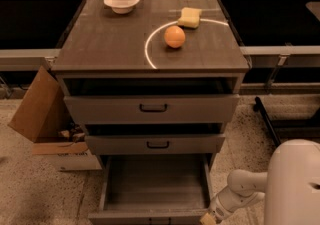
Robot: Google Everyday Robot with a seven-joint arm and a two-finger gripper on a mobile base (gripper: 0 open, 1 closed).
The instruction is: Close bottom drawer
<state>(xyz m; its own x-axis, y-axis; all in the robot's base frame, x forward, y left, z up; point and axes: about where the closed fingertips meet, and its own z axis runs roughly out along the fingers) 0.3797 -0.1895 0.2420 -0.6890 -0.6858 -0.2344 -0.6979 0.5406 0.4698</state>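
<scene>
Speckled floor [35,194], a brown cardboard box [37,106] at left, dark workbenches [280,19] behind

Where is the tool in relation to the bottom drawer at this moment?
The tool is low at the bottom right of the camera view, right by the front right corner of the pulled-out bottom drawer.
</scene>
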